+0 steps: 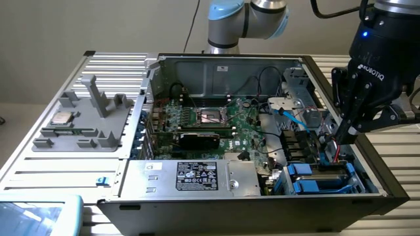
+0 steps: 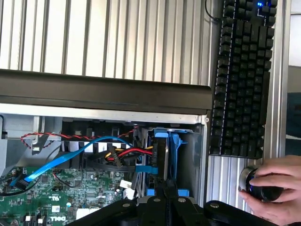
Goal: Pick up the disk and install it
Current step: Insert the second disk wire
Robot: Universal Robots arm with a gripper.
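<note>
The disk (image 2: 161, 155) stands on edge in the drive bay at the corner of the open computer case, seen edge-on as a dark slab. A blue bracket (image 2: 175, 146) runs along its sides. My gripper (image 2: 166, 190) is directly over it, its black fingers drawn together and holding nothing. In the exterior view my gripper (image 1: 343, 139) hovers above the case at the exterior view's right, its fingertips above the bay's cables.
Red, yellow and blue cables (image 2: 117, 153) run right beside the disk. Blue drive carriers (image 1: 315, 179) sit in the front bay near a silver box (image 1: 190, 177). The motherboard (image 1: 210, 118) lies mid-case. A keyboard (image 2: 242, 80) and a person's hand (image 2: 277, 186) are outside the case wall.
</note>
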